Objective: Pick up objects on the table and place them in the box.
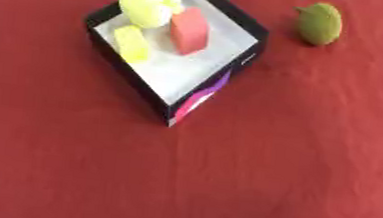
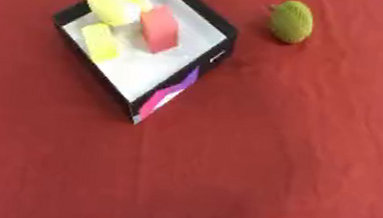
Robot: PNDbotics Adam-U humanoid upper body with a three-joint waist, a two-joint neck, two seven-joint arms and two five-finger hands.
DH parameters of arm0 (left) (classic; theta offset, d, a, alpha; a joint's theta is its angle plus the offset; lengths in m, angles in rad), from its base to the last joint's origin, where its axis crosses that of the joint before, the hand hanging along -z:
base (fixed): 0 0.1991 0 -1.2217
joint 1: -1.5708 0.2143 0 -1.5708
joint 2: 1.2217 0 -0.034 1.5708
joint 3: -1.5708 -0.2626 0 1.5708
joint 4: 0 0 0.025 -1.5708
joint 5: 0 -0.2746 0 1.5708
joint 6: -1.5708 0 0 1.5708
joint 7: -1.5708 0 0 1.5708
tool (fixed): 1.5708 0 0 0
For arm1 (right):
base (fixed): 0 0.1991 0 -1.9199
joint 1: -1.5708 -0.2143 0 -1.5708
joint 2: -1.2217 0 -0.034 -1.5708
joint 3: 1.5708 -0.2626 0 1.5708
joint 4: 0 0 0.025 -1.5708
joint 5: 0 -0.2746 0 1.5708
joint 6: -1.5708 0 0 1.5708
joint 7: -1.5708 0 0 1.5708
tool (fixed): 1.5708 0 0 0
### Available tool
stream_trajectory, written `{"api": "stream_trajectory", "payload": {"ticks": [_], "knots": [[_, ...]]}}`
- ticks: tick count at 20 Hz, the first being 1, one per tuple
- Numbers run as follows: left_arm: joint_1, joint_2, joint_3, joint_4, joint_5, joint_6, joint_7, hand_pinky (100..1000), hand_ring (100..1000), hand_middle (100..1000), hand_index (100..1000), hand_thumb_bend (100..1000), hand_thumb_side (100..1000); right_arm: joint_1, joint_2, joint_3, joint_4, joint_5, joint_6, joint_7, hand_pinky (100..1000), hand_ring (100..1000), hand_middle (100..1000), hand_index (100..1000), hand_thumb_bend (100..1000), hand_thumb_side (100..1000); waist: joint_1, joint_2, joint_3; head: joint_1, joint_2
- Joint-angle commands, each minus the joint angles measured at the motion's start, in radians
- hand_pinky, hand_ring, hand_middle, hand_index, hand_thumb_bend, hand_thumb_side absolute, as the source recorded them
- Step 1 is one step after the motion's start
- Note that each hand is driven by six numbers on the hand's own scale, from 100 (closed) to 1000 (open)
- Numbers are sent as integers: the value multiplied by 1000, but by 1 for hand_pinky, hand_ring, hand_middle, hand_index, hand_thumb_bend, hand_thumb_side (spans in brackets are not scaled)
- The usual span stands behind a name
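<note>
Staged tabletop test setup: red cloth (image 1: 295,166) over table, grey floor strip at near edge.

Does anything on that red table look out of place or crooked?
The box sits turned cornerwise, like a diamond, not square to the table. One green rounded object lies outside it, to its right, while two yellow things and a red block are inside.

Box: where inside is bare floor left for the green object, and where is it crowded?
The box has bare white floor in its near corner, bordered by the near walls, the yellow block and the red block. The far corner is crowded: the yellow toy sits against both blocks. The green object lies outside, right of the box, with open red cloth nearer.
</note>
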Motion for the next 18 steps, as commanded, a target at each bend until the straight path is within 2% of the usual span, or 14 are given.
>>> {"api": "stream_trajectory", "payload": {"ticks": [1, 8, 12, 18], "knots": [[1, 14, 8, -18, 7, 2, -1, 905, 684, 719, 868, 251, 629, -33, 8, 9, 52, 56, -43, 50, 911, 883, 861, 890, 332, 549, -11, -2, 4, -8, -15], [9, 8, 4, -18, 9, 13, -5, 907, 684, 717, 867, 248, 641, -65, 66, 18, 124, 92, -99, 112, 915, 881, 860, 890, 326, 535, -8, 2, 11, -21, -26], [13, 4, 4, -18, 8, 15, -7, 907, 684, 717, 866, 247, 643, -79, 87, 17, 144, 93, -112, 127, 918, 880, 860, 890, 319, 526, -5, 7, 16, -23, -37], [17, 0, 2, -18, 7, 17, -12, 908, 683, 715, 867, 245, 649, -89, 103, 15, 167, 91, -119, 145, 920, 880, 856, 887, 322, 466, -3, 15, 27, -33, -51]]}}
